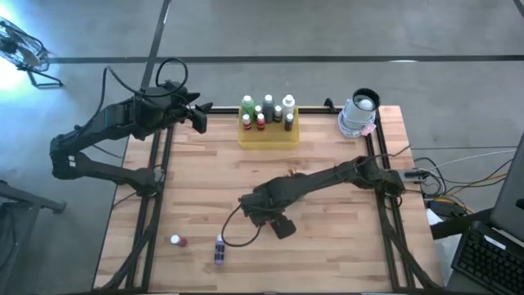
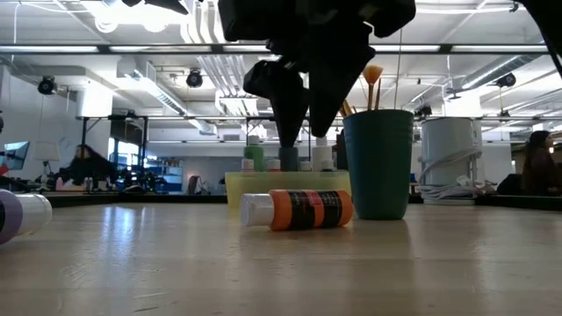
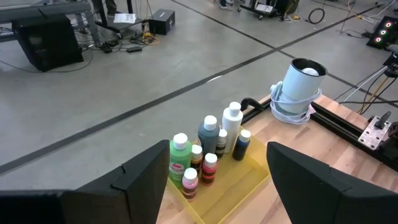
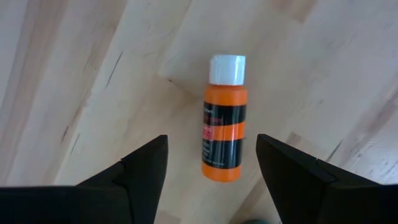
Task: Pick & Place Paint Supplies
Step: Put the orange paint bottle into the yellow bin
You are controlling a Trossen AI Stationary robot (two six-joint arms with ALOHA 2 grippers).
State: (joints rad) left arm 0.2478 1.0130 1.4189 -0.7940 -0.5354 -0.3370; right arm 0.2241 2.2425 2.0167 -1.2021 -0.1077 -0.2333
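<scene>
Your right gripper (image 4: 211, 165) hangs over the middle of the table (image 1: 327, 221), above an orange paint bottle (image 4: 224, 127) that lies on its side on the wood. In the right wrist view the bottle sits in the gap between the two fingers (image 4: 134, 171), cap pointing away from the wrist; that lineup reads as a set-up for a pinch across the body. The fingers stand wide apart and touch nothing; the bottle is not held. From the low view the fingers look to end above the bottle, not around it, though I cannot tell how far. Your left gripper (image 1: 199, 117) waits off the table's far left corner, fingers (image 3: 140, 183) spread partway and empty, facing the yellow tray (image 1: 268, 136). That tray, at the far edge, already carries a cluster of upright bottles (image 3: 208, 152), so it appears to be the drop point. A green cup (image 2: 378, 164) with brushes (image 2: 372, 83) stands near it. Two more bottles lie loose at the near left: a red one (image 1: 178, 241) and a purple one (image 1: 219, 250), well apart from the tray. Expect the round bottle to roll if one finger reaches it first.
</scene>
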